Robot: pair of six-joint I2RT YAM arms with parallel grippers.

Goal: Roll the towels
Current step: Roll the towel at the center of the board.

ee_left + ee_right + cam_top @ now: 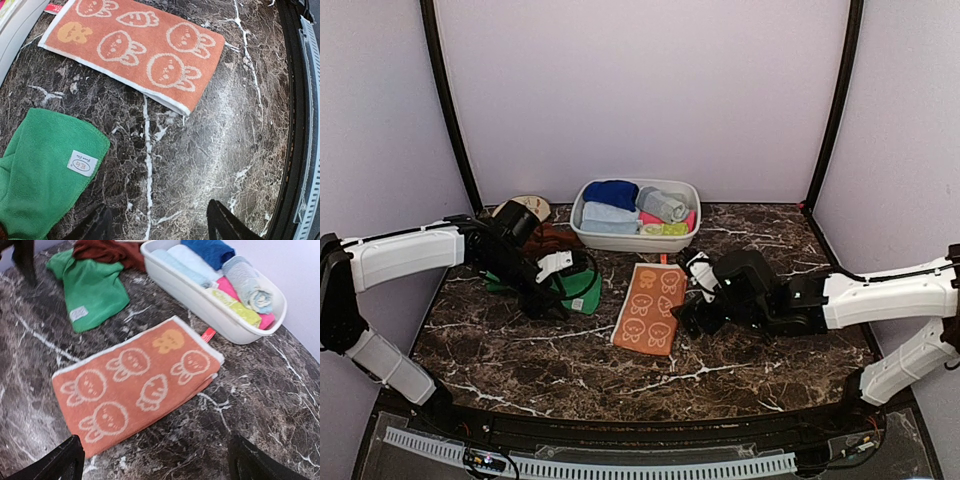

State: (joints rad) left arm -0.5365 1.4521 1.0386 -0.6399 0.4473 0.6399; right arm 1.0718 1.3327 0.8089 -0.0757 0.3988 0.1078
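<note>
The left gripper (160, 214) and right gripper (157, 452) are open and empty. The orange bunny towel (135, 385) lies just ahead of the right gripper; pinching only one layer might roll it crooked.

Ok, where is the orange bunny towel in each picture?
Top external: the orange towel lies flat near the middle of the picture.
Left wrist: it runs across the top of the picture.
Right wrist: it fills the middle.
Shared landmark: the green towel lies close by in all three.

white basin (620, 241) at back of dark marble table (520, 350)
</note>
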